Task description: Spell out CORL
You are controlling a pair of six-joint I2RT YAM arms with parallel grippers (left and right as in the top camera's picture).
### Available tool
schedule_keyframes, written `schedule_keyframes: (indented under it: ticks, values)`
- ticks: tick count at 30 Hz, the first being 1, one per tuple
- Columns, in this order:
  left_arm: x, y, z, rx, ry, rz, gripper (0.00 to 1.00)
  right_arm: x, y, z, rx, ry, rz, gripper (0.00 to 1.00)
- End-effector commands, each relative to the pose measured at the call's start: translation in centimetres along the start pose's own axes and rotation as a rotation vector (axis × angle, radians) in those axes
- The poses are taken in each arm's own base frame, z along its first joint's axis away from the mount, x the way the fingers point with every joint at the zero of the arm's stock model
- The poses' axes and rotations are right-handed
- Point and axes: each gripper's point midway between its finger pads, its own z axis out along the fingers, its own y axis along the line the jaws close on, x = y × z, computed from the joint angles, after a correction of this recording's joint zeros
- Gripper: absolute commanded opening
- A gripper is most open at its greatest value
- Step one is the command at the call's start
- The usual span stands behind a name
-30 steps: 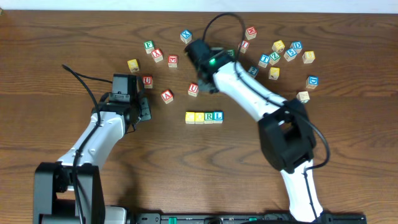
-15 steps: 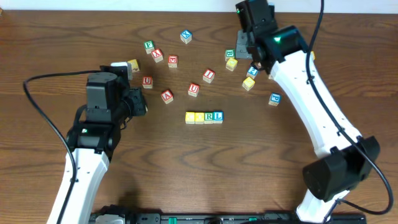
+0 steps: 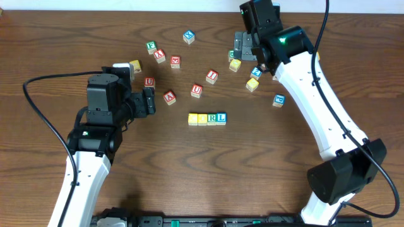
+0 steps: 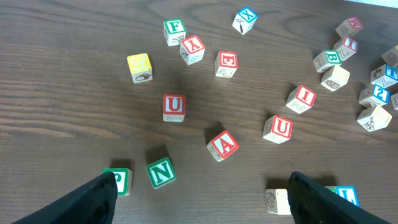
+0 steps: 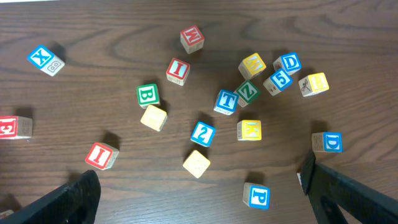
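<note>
CORL cubes [image 3: 207, 118] lay touching in one straight row near the middle of the counter [image 3: 50, 38]. Order, left to right in the overhead view: two yellow-topped, green R, blue L. The left tool [image 3: 150, 102] hovered left of the row, just beside the red A cube [image 3: 169, 97], jaws wide, gripping nothing. The right tool [image 3: 240, 47] hung over the loose cubes [image 5: 203, 133] at the far side, jaws wide, gripping nothing.

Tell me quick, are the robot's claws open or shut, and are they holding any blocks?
Left claw: open, holding nothing.
Right claw: open, holding nothing.
</note>
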Motion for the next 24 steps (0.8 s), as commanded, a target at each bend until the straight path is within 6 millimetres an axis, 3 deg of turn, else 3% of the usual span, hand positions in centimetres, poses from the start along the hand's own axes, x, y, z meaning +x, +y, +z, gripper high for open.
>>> schedule_keyframes:
  ticks: [1,20,24]
  values:
    - [-1.2,-0.3,-0.7,0.009,-0.030,0.008,0.86,-1.0,-0.7,-1.2,0.008,-0.036,0.013,0.99]
    - [-1.0,-0.3,-0.7,0.007,-0.023,0.008,0.87,-0.9,-0.6,-1.2,0.007,-0.036,0.012,0.99]
    - [-0.2,0.0,-0.7,-0.005,0.009,0.004,0.87,-0.9,-0.6,-1.2,0.007,-0.036,0.012,0.99]
